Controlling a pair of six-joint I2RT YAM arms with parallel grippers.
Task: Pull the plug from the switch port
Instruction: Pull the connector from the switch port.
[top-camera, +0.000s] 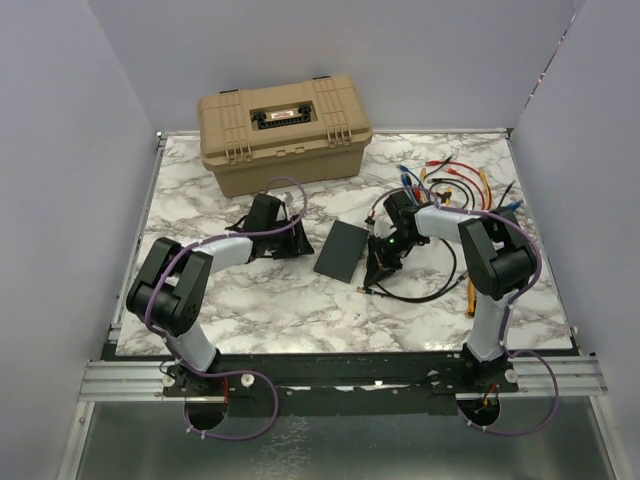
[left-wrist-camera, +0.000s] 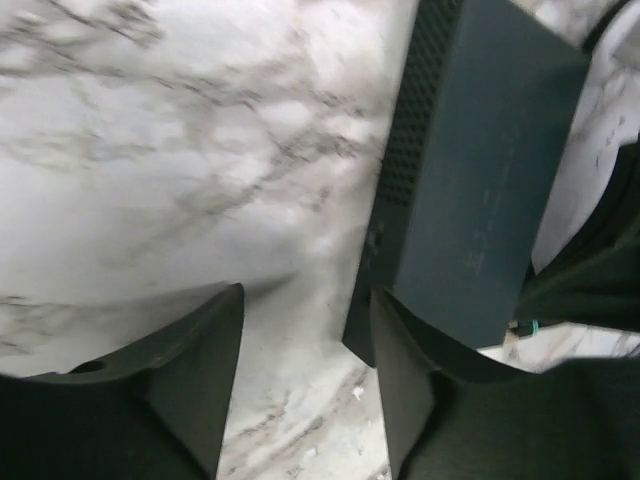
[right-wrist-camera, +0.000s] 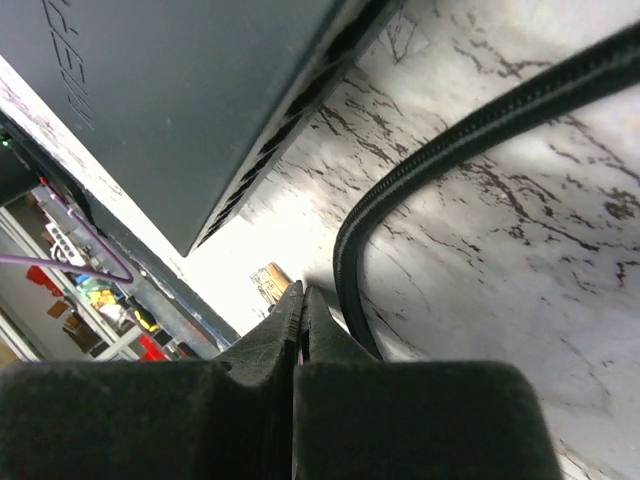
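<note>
In the right wrist view we see only a small tan tip of the plug (right-wrist-camera: 270, 283); the rest is hidden behind the closed right gripper (right-wrist-camera: 303, 300), and it is not pinched. The cable (right-wrist-camera: 450, 150) runs off the right edge, and the switch (right-wrist-camera: 180, 100) is cut by the top and left edges. In the left wrist view the table (left-wrist-camera: 150, 150) is blurred and the switch's far end leaves the frame, while from above the plug is too small to make out
</note>
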